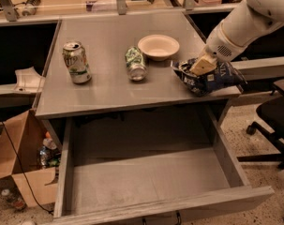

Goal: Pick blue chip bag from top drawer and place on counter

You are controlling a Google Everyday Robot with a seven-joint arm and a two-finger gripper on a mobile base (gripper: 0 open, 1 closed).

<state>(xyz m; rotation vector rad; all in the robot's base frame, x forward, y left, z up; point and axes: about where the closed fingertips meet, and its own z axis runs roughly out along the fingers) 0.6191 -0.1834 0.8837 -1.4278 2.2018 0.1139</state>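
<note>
At the front right corner of the flat matte-grey counter [108, 86], the crinkly dark-blue foil chip bag with white lettering [216, 76] lies low over the surface. Its long axis runs left to right, roughly along the counter's front edge. Its left end points in toward the middle of the counter and its right end sticks out past the right edge. The white arm comes down from the upper right, and the gripper [202, 65] sits on the bag's upper left part. Its tan fingers [203, 64] are pinched onto the crumpled foil, so the tool is holding the bag. Whether the bag's underside rests fully on the counter cannot be told.

Below, the wide, shallow grey wood-grain top drawer [146, 177] stands pulled out, its bare floor showing.

Further left on the counter are a round white bowl [158, 47], a green-and-white soda can lying on its side [136, 63] just in front of the bowl, and an upright green-and-white soda can [77, 62], well apart from the bag.
</note>
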